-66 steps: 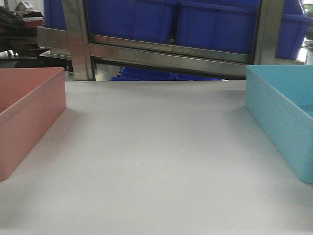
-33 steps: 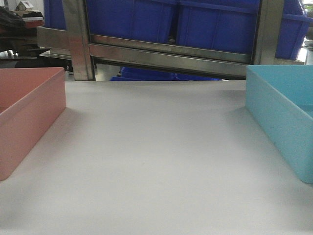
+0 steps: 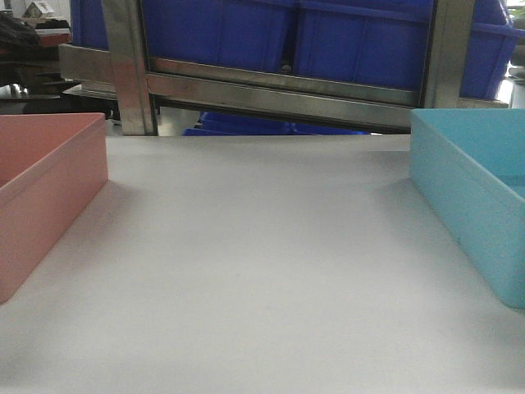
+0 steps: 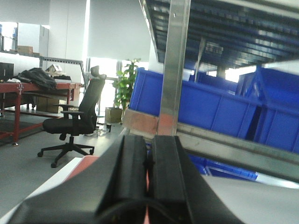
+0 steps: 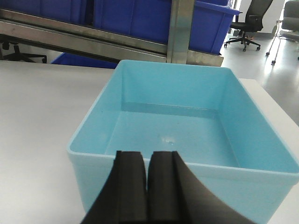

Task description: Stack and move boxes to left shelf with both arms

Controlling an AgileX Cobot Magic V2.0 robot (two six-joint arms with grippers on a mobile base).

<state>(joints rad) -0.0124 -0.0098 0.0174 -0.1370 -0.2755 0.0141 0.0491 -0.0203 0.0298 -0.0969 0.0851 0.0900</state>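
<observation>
Dark blue bins [image 3: 221,33] beyond grey-white tabletop [image 3: 262,263], black office chair [image 4: 77,123], potted plant [image 4: 122,88]

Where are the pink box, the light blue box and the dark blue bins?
pink box [image 3: 49,201]: front view, its side wall.
light blue box [image 5: 187,140]: right wrist view, its inside floor.
dark blue bins [image 3: 221,29]: front view, one bin's front wall.
</observation>
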